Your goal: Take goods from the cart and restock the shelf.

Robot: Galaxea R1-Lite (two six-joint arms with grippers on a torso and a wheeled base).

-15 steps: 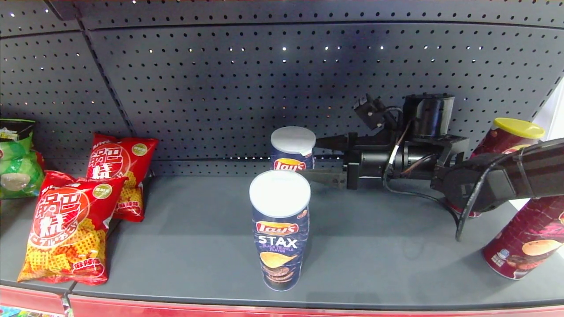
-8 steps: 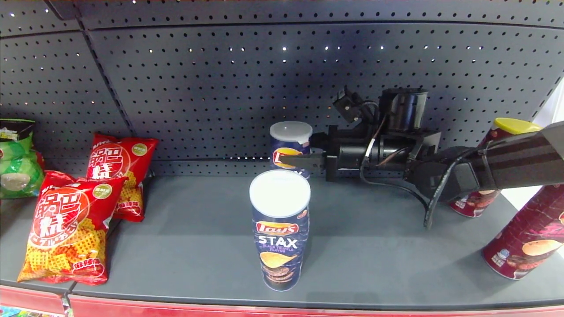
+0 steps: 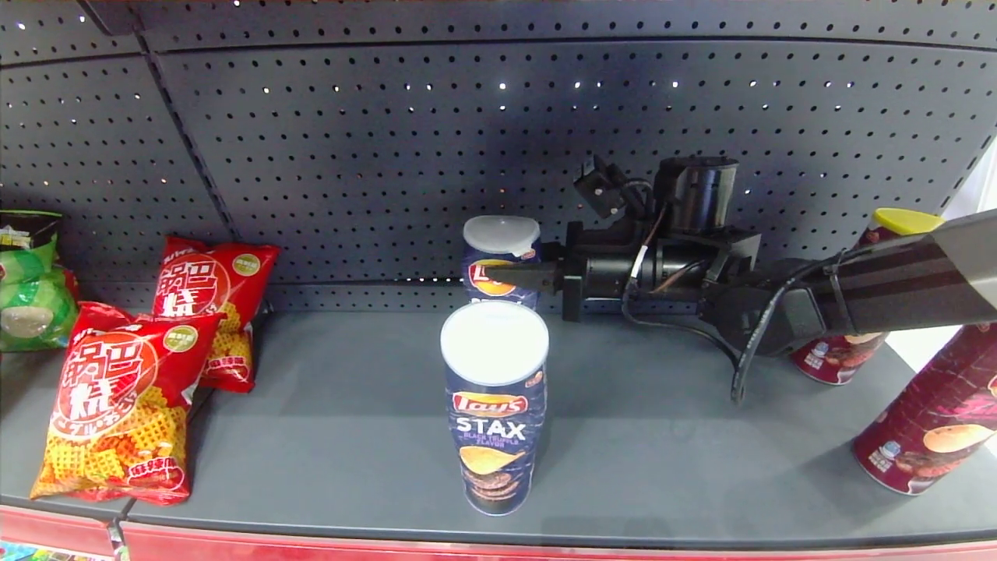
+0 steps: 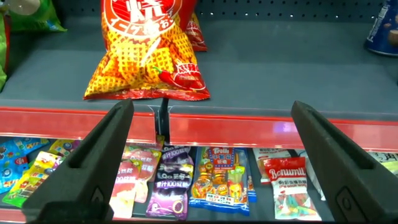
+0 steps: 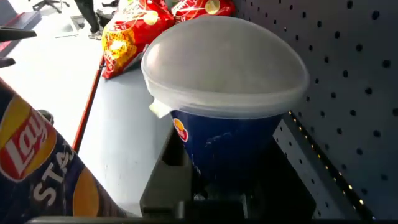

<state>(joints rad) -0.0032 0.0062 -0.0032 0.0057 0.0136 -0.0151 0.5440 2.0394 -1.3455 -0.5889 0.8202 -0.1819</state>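
My right gripper (image 3: 510, 274) is shut on a blue chip can (image 3: 498, 238) with a white lid, near the back of the grey shelf (image 3: 662, 452). The can is close to the pegboard wall, tilted slightly. In the right wrist view the same can (image 5: 224, 74) sits between the fingers of the right gripper (image 5: 230, 186). A second blue chip can (image 3: 494, 405) stands upright just in front of it, near the shelf's front edge. My left gripper (image 4: 211, 168) is open with nothing in it, in front of the shelf's red front strip (image 4: 249, 127).
Two red snack bags (image 3: 117, 397) (image 3: 210, 304) and a green bag (image 3: 27, 288) lie at the shelf's left. Dark red chip cans (image 3: 927, 421) (image 3: 888, 234) stand at the right. Candy packs (image 4: 217, 180) fill the lower shelf. Bare shelf lies either side of the front can.
The right gripper closed on the rear blue can and nudged it slightly to the left along the back wall. The front can and bags stayed put.
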